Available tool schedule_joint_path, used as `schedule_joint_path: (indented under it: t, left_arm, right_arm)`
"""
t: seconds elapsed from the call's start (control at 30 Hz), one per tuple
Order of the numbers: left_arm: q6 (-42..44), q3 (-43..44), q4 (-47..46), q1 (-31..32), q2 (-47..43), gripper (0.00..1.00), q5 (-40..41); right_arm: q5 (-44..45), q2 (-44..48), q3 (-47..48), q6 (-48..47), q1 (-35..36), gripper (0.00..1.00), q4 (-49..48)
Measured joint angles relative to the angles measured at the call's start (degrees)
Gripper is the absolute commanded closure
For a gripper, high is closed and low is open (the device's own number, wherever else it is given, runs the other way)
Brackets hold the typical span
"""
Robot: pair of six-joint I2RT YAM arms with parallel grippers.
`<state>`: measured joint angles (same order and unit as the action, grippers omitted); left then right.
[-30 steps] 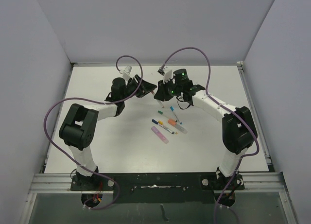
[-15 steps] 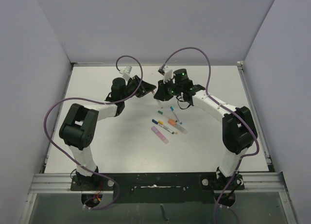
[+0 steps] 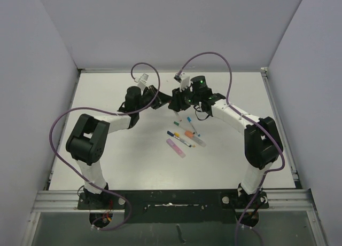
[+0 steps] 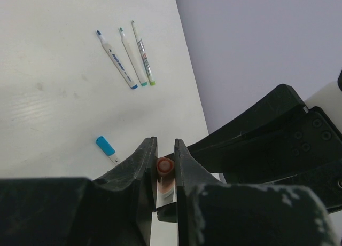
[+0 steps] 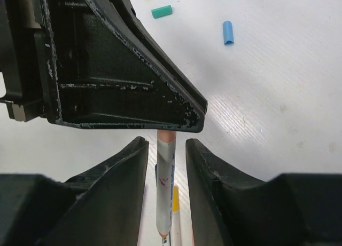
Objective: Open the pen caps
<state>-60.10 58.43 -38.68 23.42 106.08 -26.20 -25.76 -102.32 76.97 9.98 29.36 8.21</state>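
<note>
pen caps (image 5: 161,12), right wrist view: 3 | pens (image 4: 131,56) abreast: 3

The left fingers (image 4: 140,168) and right fingers (image 5: 120,176) are facing each other around a pen (image 5: 165,187) over the far middle of the surface (image 3: 133,155); other pens (image 3: 180,140) are lying nearer.

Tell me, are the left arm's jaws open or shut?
Shut: on the left gripper, the jaws pinch the small orange plastic pen cap between them.

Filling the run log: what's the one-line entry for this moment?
left claw: shut on orange plastic pen cap | right claw: open around pale pen body | cap off: cannot tell
</note>
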Motion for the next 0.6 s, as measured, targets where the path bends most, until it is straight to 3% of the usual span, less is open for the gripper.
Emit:
schedule_joint_path:
  t: [0.6]
  left_arm:
    - [0.39, 0.0, 0.5, 0.74, -0.11, 1.0, 0.02]
  right_arm:
    - [-0.02, 0.0, 0.0, 0.04, 0.37, 0.71, -0.48]
